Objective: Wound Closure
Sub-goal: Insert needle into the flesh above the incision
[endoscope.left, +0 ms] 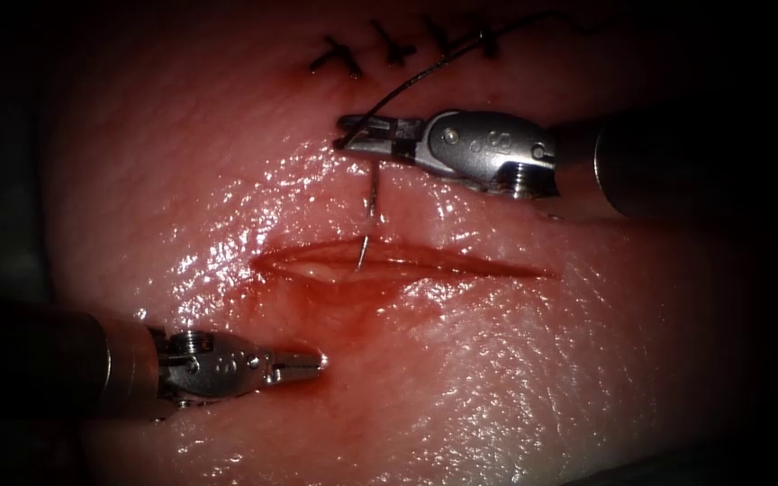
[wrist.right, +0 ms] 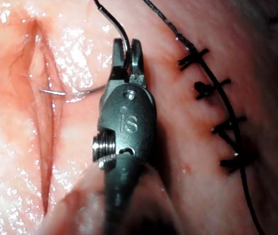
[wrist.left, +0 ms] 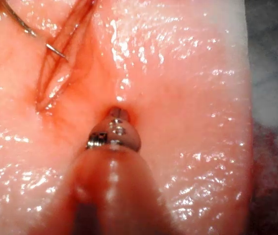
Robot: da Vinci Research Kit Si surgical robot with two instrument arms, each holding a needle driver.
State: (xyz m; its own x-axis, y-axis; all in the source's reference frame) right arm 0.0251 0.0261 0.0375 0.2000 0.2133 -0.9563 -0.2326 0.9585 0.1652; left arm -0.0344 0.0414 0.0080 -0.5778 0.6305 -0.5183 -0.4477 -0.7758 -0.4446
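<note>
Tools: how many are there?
2. The right tool, above the cut, grips the needle near its tail end; the needle pierces the tissue, tip inside the cut. The left tool, below, shut, holds nothing.

Right hand [wrist.right: 127,51] housing stamped "iS".

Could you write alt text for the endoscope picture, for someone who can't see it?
The right end effector holds a curved needle near its thread end, its tip reaching into the open cut in the tissue. The left end effector rests shut and holding nothing below the cut. Dark thread runs up to finished stitches.
</note>
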